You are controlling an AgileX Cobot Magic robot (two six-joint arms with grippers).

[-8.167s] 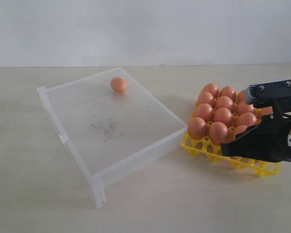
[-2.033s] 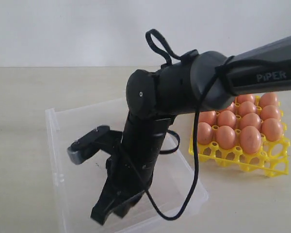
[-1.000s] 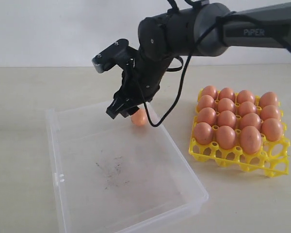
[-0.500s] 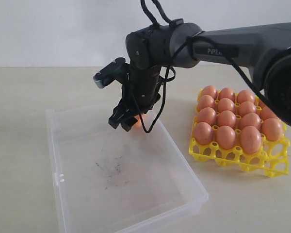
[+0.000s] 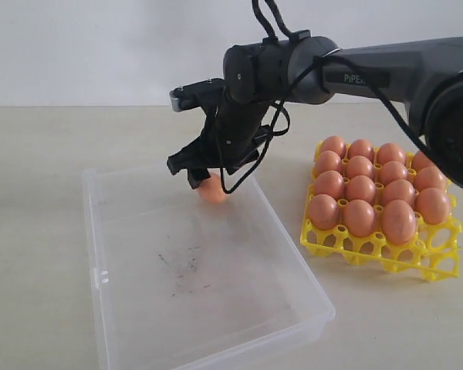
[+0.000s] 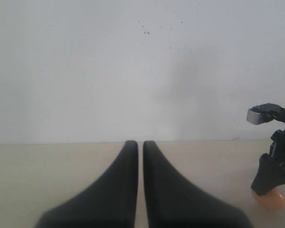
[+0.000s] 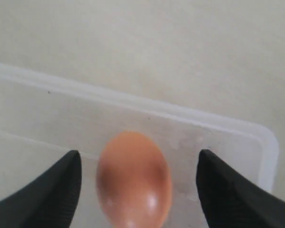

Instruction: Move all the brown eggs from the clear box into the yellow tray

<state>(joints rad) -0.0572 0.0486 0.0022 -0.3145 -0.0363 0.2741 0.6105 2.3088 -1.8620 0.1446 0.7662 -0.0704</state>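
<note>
The right gripper (image 7: 138, 154) is held with its jaws spread wide, one finger on either side of the last loose brown egg (image 5: 213, 190), and a clear gap is seen at each side in the right wrist view, so nothing is clamped yet. This straddling pose is judged to be the set-up for a grasp: the fingers are kept apart so that the egg can be enclosed at its widest part without being knocked or rolled, and a gentle closing would then be called for, since the shell is smooth and brittle. The egg is found on the floor of the clear box (image 5: 239, 285), close to the far wall and toward the end nearest the tray, which is why the arm is reached across from the right and angled down over the rim. Beyond the box, the yellow tray (image 5: 336, 245) is set just beside it on the table (image 5: 38, 154), filled with the other brown eggs (image 5: 360, 216) standing upright in their cups; one cup at the near right corner (image 5: 441, 245) appears to be left free, presumably for this egg. The left gripper (image 6: 140, 145) is held off to the side with its fingers pressed together on nothing, kept out of the way.
</note>
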